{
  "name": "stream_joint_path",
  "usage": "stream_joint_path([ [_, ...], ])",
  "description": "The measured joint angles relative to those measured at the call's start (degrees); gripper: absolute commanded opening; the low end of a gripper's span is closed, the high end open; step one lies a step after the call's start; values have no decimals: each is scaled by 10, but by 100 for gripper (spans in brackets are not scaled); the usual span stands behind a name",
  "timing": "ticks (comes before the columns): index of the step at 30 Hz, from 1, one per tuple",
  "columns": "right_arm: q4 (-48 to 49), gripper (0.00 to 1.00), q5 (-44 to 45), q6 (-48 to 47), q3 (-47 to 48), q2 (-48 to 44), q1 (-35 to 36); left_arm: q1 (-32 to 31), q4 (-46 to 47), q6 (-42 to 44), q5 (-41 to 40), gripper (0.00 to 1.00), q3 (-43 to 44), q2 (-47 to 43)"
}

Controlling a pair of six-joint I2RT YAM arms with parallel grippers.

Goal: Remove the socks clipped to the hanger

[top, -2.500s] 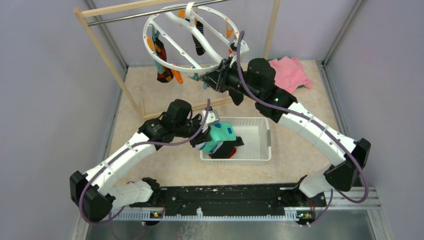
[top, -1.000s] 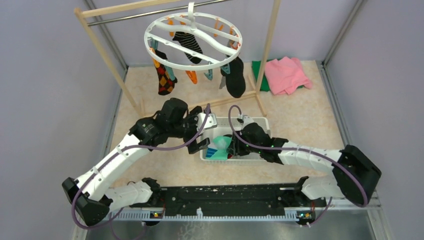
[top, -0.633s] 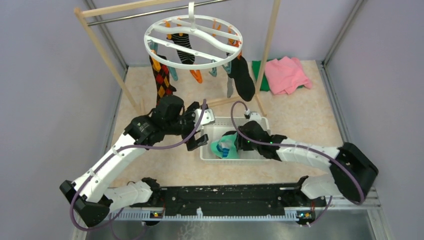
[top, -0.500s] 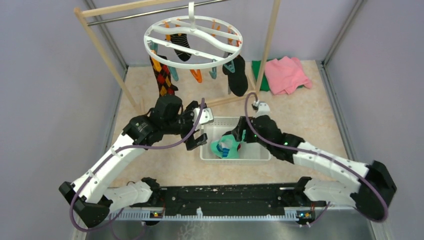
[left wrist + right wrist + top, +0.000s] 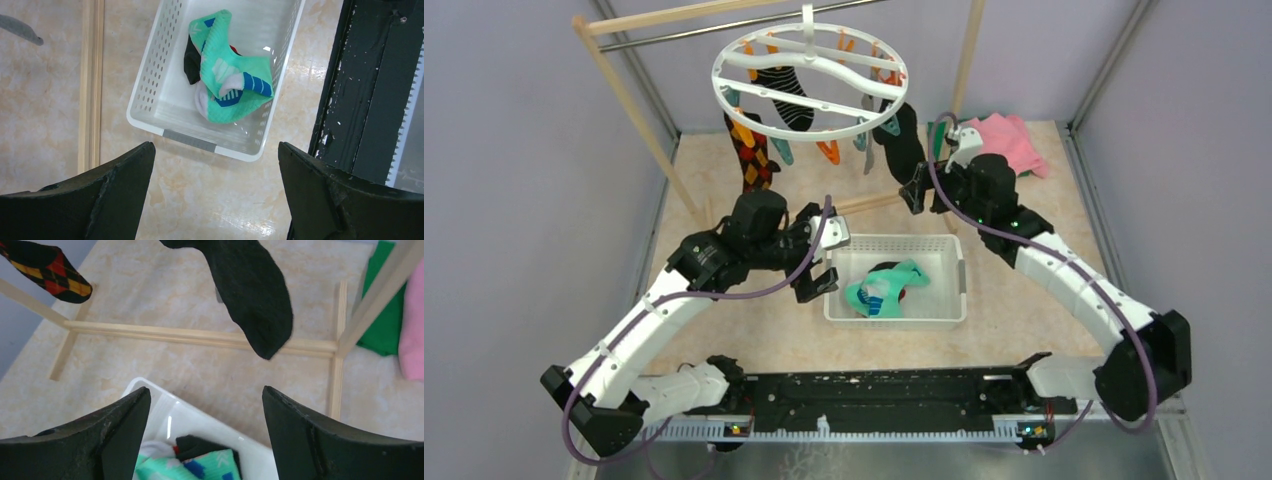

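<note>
The hanger (image 5: 824, 132), a white ring, hangs from the rack's bar. Still clipped to it are an argyle sock (image 5: 749, 150), a striped sock (image 5: 789, 100) and a black sock (image 5: 902, 140). My right gripper (image 5: 921, 188) is open and empty, just below and in front of the black sock (image 5: 250, 295). A teal sock (image 5: 884, 290) lies over dark socks in the white basket (image 5: 954, 290). My left gripper (image 5: 827, 260) hangs open and empty beside the basket's left end. In the left wrist view its fingers (image 5: 125, 180) flank bare floor below the basket (image 5: 190, 140).
The wooden rack (image 5: 639, 120) has a floor rail (image 5: 200, 337) running under the black sock. Pink cloth (image 5: 1014, 140) and green cloth (image 5: 385, 325) lie at the back right. The black base bar (image 5: 884, 400) lines the near edge.
My right gripper opened and let go of the teal sock in the basket, then rose toward the back, up to the black sock. The left arm drew back slightly left. The hanger swung.
</note>
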Motion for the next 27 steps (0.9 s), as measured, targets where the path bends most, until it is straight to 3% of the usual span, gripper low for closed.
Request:
stream_joint_path([
  [7,52,73,-52,-86,79,121,-25,0,-2,-5,0,99,1,-11],
  [15,107,65,-59,-130,122,154,-43,0,-14,-7,1,99,3,-15],
  [17,122,58,-64,-135,123,165,-44,0,-15,-9,2,99,3,-15],
  [19,139,43,-76,-135,123,178,-44,0,-15,-11,3,99,3,-15],
  [24,175,0,-120,-127,123,203,-44,0,-16,-15,6,99,4,-15],
  [27,192,0,-149,-108,123,204,-44,0,-16,-17,5,99,4,-15],
])
